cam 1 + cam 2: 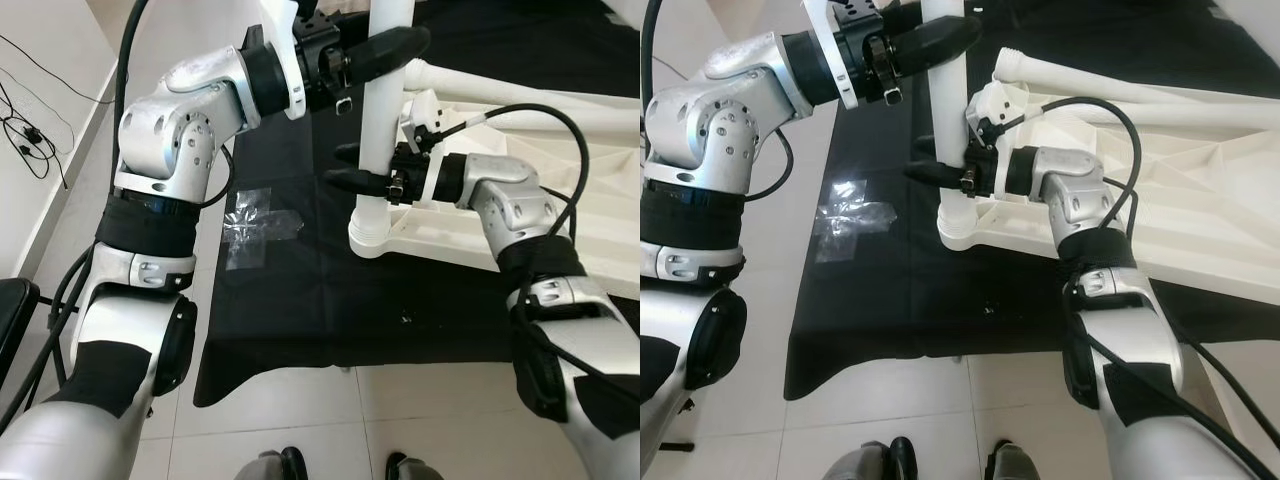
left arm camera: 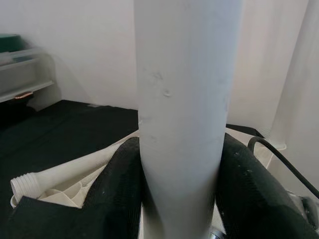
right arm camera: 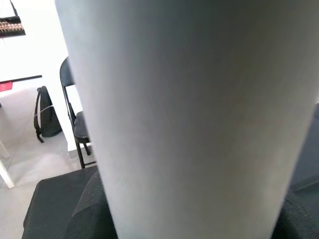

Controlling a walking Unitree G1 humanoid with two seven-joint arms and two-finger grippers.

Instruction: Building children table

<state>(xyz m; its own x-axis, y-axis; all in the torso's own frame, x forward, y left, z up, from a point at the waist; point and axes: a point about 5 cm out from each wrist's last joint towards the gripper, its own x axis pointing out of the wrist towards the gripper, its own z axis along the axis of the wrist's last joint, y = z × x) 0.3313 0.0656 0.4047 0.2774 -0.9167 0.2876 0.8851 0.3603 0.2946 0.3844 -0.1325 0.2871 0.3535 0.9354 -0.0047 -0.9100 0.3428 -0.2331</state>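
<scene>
Left claw [image 1: 385, 50] clenched round the white cylindrical plastic table leg [image 1: 383, 120], high on the shaft; black fingers [image 2: 119, 189] sit on both sides of it. Right claw [image 1: 362, 165] clenched on the same leg, lower down, just above the foot. Leg stands upright, long axis vertical, foot seated in the round corner socket [image 1: 372, 235] of the white plastic tabletop [image 1: 590, 230], which lies upside down on the black-clothed table. Second white leg with threaded end [image 1: 1090, 85] lies flat on the tabletop, near the right arm. Judgement: next move turns about the vertical axis; both claws grip crosswise to it; right is nearer the socket
</scene>
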